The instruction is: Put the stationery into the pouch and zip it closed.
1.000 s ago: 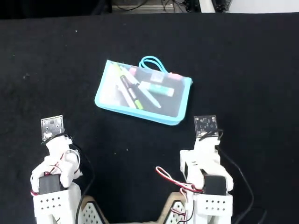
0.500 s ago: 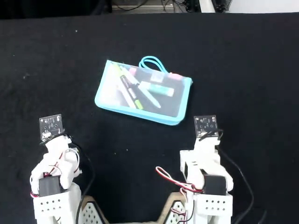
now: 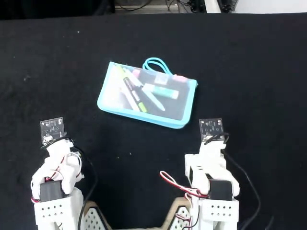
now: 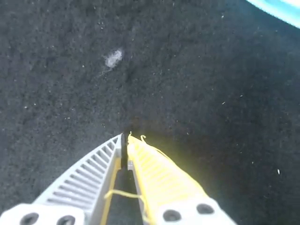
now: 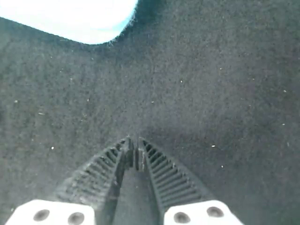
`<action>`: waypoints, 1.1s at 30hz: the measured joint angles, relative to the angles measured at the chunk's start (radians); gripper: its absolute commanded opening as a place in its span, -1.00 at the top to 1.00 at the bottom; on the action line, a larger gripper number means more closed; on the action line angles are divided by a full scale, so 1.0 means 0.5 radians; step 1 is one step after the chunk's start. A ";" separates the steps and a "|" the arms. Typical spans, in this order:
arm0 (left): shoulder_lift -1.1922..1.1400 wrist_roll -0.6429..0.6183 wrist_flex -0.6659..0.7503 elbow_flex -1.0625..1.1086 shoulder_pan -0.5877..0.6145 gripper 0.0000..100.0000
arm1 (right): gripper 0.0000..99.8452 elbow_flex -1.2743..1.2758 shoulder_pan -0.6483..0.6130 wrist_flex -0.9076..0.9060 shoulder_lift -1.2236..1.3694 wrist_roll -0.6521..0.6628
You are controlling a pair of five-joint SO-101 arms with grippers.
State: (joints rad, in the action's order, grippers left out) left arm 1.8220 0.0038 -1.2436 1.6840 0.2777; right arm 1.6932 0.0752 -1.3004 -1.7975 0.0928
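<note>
A light blue pouch point(image 3: 147, 95) with a clear mesh front lies flat in the middle of the black table, tilted, a blue loop point(image 3: 157, 63) at its far edge. Pens and highlighters point(image 3: 139, 93) show through its front. Its zip runs along the far edge with a pink tab point(image 3: 180, 77). The left arm point(image 3: 54, 163) sits folded at the near left, its gripper point(image 4: 125, 138) shut just above bare cloth. Folded at the near right is the right arm point(image 3: 211, 160), its gripper point(image 5: 133, 142) also shut, a corner of the pouch point(image 5: 75, 18) lying beyond its tips.
Black cloth point(image 3: 249, 72) covers the whole table, with open room on every side of the pouch. A small pale speck point(image 4: 113, 58) marks the cloth ahead of the left gripper. Cables and equipment lie past the table's far edge.
The left arm's wrist shifted slightly leftward between the earliest frame and now. The pouch and the right arm have not moved.
</note>
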 measured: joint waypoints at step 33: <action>0.000 0.000 0.000 0.000 0.000 0.94 | 0.98 0.000 -0.043 0.000 0.000 0.000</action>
State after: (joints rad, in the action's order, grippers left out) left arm 1.8220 0.0038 -1.2436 1.6840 0.2777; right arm 1.6932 0.0537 -1.3004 -1.7975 0.0928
